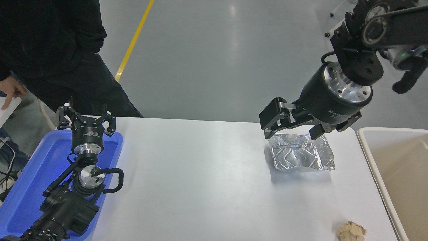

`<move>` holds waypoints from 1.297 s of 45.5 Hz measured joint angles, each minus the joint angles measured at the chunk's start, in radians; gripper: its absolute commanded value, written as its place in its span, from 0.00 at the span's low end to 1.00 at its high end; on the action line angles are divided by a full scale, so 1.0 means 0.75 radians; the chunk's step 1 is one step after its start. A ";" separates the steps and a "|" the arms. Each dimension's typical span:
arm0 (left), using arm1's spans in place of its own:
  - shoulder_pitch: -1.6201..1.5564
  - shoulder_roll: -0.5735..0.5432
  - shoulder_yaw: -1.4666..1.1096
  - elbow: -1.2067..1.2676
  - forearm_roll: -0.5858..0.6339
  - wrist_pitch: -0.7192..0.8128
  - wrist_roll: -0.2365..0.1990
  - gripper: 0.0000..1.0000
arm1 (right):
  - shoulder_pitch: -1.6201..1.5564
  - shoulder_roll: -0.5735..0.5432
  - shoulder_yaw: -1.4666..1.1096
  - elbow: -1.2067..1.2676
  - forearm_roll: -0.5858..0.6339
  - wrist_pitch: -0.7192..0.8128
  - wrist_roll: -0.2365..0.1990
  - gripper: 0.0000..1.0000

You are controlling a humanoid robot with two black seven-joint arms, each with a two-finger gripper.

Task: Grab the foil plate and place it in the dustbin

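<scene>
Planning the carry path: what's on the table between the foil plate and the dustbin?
Nothing. In the head view, only bare white table separates the foil plate from the dustbin. The paper wad lies nearer, off that line.

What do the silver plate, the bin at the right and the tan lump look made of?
The foil plate looks like thin aluminium foil: mirror-bright, embossed ridges, wrinkled rim. The dustbin looks like smooth beige plastic with a paler rim. The tan wad seems to be crumpled paper, matte and creased.
</scene>
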 measured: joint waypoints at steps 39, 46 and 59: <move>0.000 0.000 0.000 -0.001 0.000 0.000 0.000 0.99 | -0.835 -0.038 0.102 -0.665 -0.384 -0.188 0.035 1.00; 0.000 0.000 0.000 -0.001 0.000 0.000 0.000 0.99 | -1.008 -0.048 0.164 -0.802 -0.449 -0.205 0.037 1.00; 0.000 0.000 0.000 0.000 0.000 0.000 0.000 0.99 | -1.299 -0.095 0.323 -1.029 -0.595 -0.219 0.040 1.00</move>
